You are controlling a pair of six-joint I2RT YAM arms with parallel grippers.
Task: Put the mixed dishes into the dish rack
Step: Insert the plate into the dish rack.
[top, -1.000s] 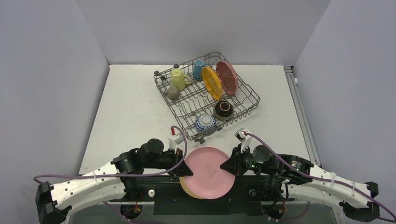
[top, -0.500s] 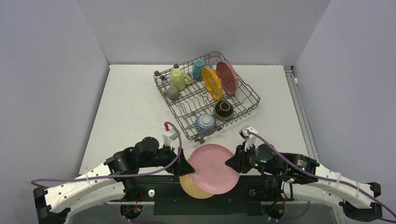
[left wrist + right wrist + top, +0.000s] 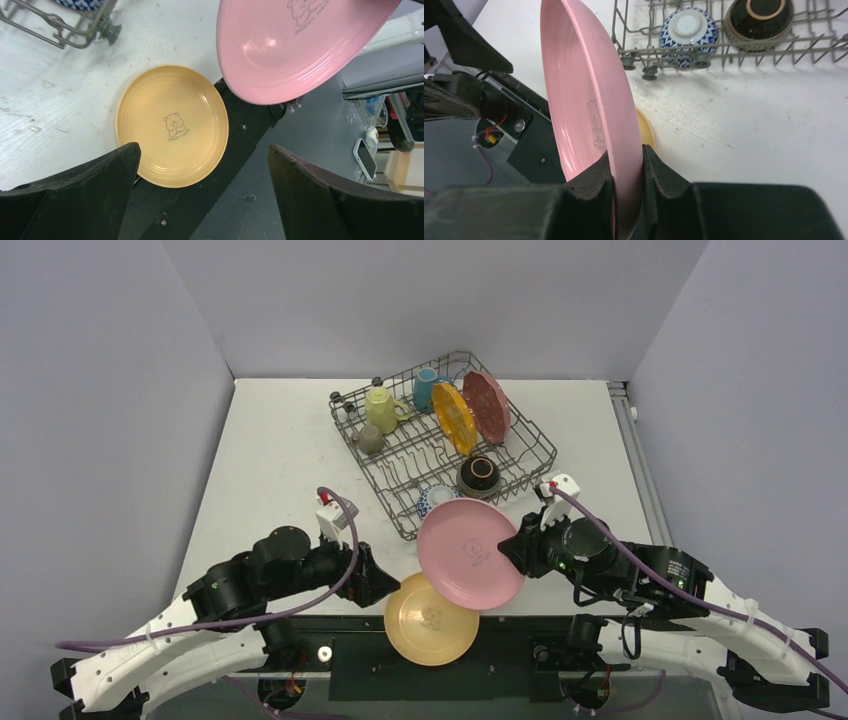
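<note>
Top external view: our right hand (image 3: 515,548) pinches a pink plate (image 3: 470,552) by its rim, just in front of the dish rack (image 3: 548,445).
We see a glossy, plain pink plate with a faint bear print, held tilted, clear of the desk (image 3: 280,460). Our left hand (image 3: 385,585) is spread wide beside a tan plate (image 3: 431,619) lying flat at the desk's near edge.

1. Four plates: pink plate (image 3: 470,552), tan plate (image 3: 431,618), orange plate (image 3: 454,417), red plate (image 3: 486,405).
2. Three mugs: pale-yellow mug (image 3: 381,408), light-blue mug (image 3: 426,388), olive mug (image 3: 370,439).
3. Two bowls: dark-brown bowl (image 3: 479,475), blue-and-white bowl (image 3: 688,35).
4. One dish rack (image 3: 410,455).
</note>
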